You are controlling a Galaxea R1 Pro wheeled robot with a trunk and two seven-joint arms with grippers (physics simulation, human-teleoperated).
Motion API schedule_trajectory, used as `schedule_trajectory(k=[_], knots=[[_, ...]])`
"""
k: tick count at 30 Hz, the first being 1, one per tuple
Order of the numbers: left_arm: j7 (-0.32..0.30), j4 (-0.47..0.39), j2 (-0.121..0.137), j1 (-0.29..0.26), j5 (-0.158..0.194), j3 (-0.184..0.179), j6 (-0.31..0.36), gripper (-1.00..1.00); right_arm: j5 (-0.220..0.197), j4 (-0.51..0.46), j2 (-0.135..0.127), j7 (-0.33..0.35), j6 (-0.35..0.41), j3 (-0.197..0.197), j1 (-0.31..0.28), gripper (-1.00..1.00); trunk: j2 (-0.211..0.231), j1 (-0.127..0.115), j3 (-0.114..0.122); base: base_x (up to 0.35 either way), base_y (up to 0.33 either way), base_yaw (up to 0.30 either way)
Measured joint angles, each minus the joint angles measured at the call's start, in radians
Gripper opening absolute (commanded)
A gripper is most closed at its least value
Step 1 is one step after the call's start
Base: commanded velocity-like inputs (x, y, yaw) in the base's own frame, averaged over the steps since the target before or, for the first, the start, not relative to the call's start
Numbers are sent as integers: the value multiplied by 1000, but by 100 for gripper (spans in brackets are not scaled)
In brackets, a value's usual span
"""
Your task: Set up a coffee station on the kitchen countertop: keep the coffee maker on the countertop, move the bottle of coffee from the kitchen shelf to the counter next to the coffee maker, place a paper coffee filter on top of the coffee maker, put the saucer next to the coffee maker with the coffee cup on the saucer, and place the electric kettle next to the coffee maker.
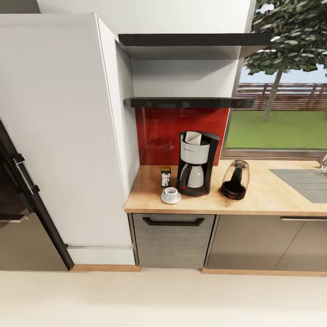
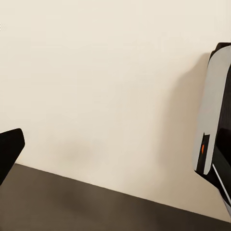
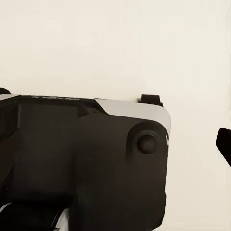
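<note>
On long light-wood countertop (image 1: 268,200): tall black drip coffee maker (image 1: 196,163), white paper filter (image 1: 193,137) on top; dark gold-lidded coffee jar (image 1: 165,176) left; white cup (image 1: 170,193) on saucer (image 1: 171,198); glass kettle (image 1: 235,180) right. Finger state: cannot tell for either gripper.

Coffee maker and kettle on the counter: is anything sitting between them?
No. In the head view, only bare wooden countertop lies between the coffee maker and the kettle; the two stand apart.
</note>
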Motion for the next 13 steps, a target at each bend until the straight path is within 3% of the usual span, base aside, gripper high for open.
schedule_trajectory(k=[13], knots=[[3,1,0,-2,1,4,3,100,1,1,0,-1,-33,1,0,100,0,0,0,0,0,0]])
